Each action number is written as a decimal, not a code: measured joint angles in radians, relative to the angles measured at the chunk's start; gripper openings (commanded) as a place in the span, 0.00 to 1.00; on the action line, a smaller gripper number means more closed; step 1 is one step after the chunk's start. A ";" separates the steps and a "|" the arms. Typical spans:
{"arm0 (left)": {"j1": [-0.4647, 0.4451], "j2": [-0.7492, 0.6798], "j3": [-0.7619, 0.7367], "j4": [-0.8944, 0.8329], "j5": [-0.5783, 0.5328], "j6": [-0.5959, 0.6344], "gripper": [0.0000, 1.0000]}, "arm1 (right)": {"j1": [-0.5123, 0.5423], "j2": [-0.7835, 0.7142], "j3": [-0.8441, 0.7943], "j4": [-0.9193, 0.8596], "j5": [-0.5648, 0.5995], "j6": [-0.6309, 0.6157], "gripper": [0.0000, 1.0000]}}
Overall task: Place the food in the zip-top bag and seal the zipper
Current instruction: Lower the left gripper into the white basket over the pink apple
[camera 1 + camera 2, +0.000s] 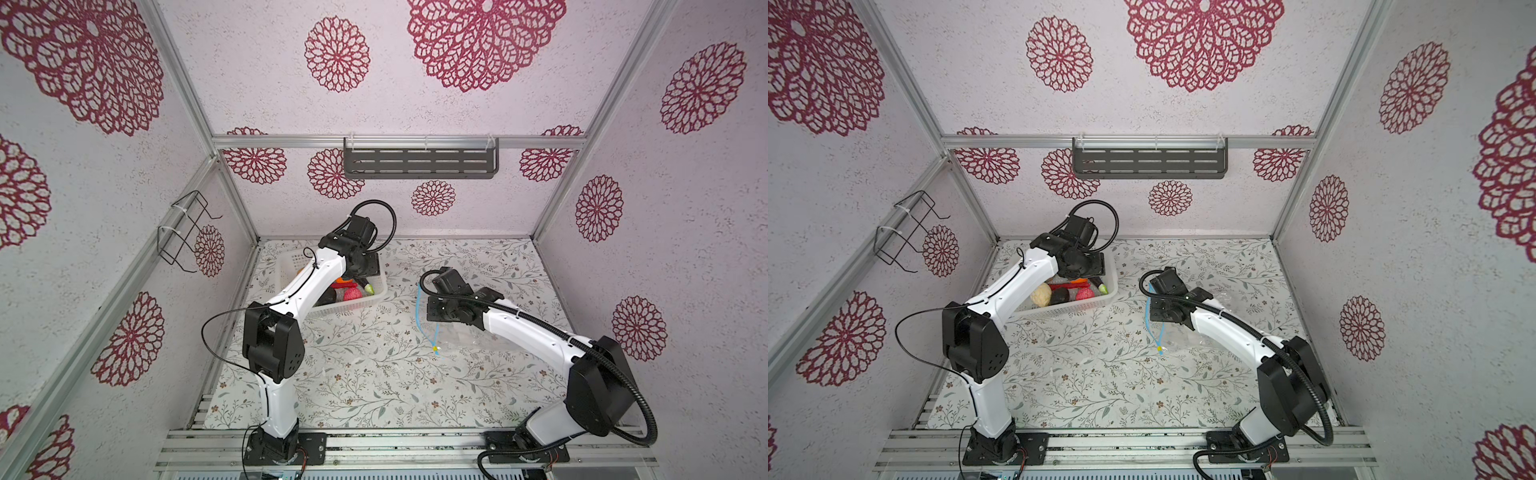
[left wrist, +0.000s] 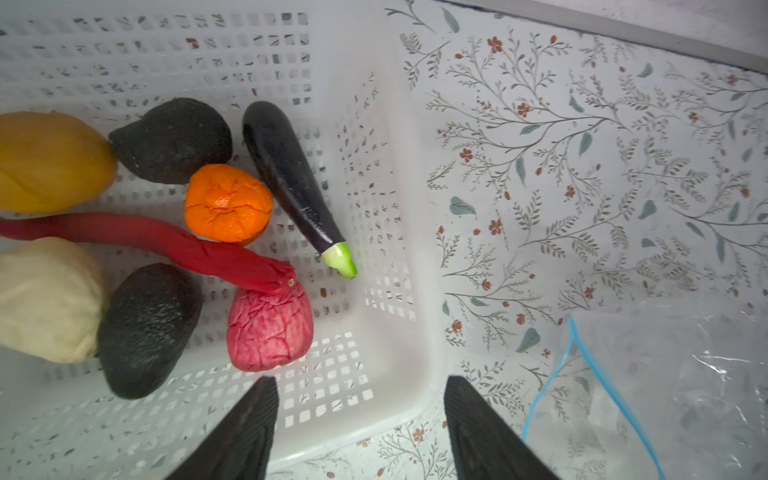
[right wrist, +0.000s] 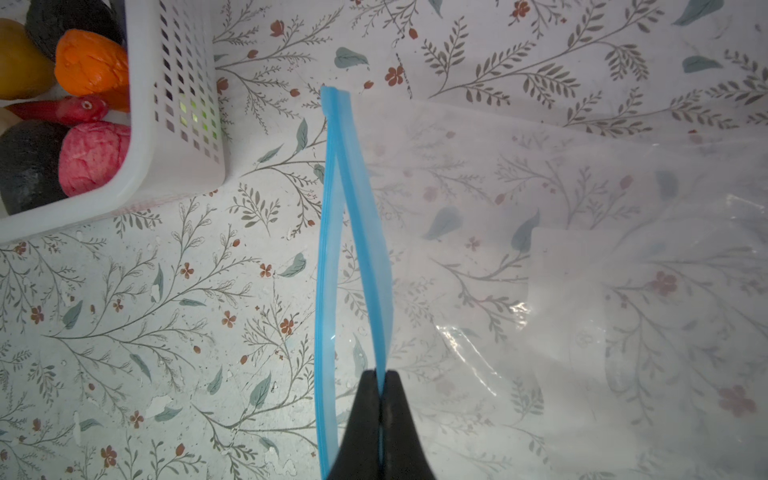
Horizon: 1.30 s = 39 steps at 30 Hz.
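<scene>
text: none legible | labels: none | brands: none

There is one white basket [image 2: 166,50] and one zip-top bag [image 3: 582,208]. There are two black lumps [image 2: 172,139] and one each of yellow-orange potato shape [image 2: 50,162], cream ball [image 2: 45,299], orange piece [image 2: 227,203], pink-red ball [image 2: 270,328], red chilli [image 2: 166,245] and green-tipped piece [image 2: 291,178]: eight in all.

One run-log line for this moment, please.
left claw: open, empty, above basket | right claw: shut on zipper | zip-top bag: mouth parted, looks empty | food: in basket
</scene>
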 measured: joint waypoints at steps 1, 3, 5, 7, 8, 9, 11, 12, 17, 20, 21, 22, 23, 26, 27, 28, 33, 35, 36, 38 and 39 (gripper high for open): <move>0.002 0.010 0.000 -0.009 -0.006 0.000 0.69 | 0.000 0.002 0.003 0.000 -0.001 -0.001 0.00; 0.008 0.033 -0.004 -0.027 -0.018 -0.002 0.69 | 0.000 0.007 0.007 0.000 -0.002 -0.007 0.00; 0.012 0.053 -0.013 -0.040 -0.021 -0.002 0.70 | 0.000 0.011 0.007 0.000 -0.003 -0.008 0.00; 0.016 0.065 -0.025 -0.050 -0.021 -0.002 0.71 | 0.000 0.014 0.007 0.000 -0.003 -0.008 0.00; 0.019 0.072 -0.030 -0.055 -0.020 -0.002 0.72 | 0.000 0.015 0.007 0.000 -0.003 -0.008 0.00; 0.023 0.078 -0.032 -0.060 -0.020 -0.002 0.72 | 0.000 0.015 0.007 0.000 -0.003 -0.008 0.00; 0.031 0.091 -0.034 -0.069 -0.020 -0.002 0.75 | 0.000 0.016 0.007 0.000 -0.003 -0.008 0.00; 0.035 0.096 -0.035 -0.071 -0.020 0.000 0.75 | 0.000 0.016 0.007 0.000 -0.003 -0.008 0.00; 0.049 0.111 -0.037 -0.071 -0.020 0.003 0.80 | 0.000 0.016 0.007 0.000 -0.003 -0.008 0.00; 0.057 0.126 -0.027 -0.083 -0.019 0.007 0.80 | 0.000 0.016 0.007 0.000 -0.003 -0.008 0.00; 0.059 0.134 -0.023 -0.088 -0.019 0.009 0.80 | 0.000 0.016 0.007 0.000 -0.003 -0.008 0.00; 0.061 0.139 -0.021 -0.091 -0.019 0.010 0.80 | 0.000 0.016 0.007 0.000 -0.003 -0.008 0.00; 0.063 0.147 -0.021 -0.095 -0.017 0.011 0.80 | 0.000 0.016 0.007 0.000 -0.003 -0.008 0.00; 0.070 0.168 -0.021 -0.103 -0.012 0.013 0.80 | 0.000 0.016 0.007 0.000 -0.003 -0.008 0.00; 0.072 0.175 -0.021 -0.104 -0.009 0.013 0.80 | 0.000 0.016 0.007 0.000 -0.003 -0.008 0.00; 0.074 0.180 -0.021 -0.104 -0.005 0.014 0.81 | 0.000 0.016 0.007 0.000 -0.003 -0.008 0.00; 0.079 0.201 -0.021 -0.103 0.011 0.018 0.82 | 0.000 0.016 0.007 0.000 -0.003 -0.008 0.00; 0.081 0.208 -0.022 -0.103 0.018 0.018 0.83 | 0.000 0.016 0.007 0.000 -0.003 -0.008 0.00; 0.082 0.213 -0.022 -0.103 0.022 0.019 0.85 | 0.000 0.016 0.007 0.000 -0.003 -0.008 0.00; 0.086 0.220 -0.022 -0.100 0.029 0.022 0.88 | 0.000 0.016 0.007 0.000 -0.003 -0.008 0.00; 0.088 0.224 -0.022 -0.095 0.034 0.023 0.90 | 0.000 0.016 0.007 0.000 -0.003 -0.008 0.00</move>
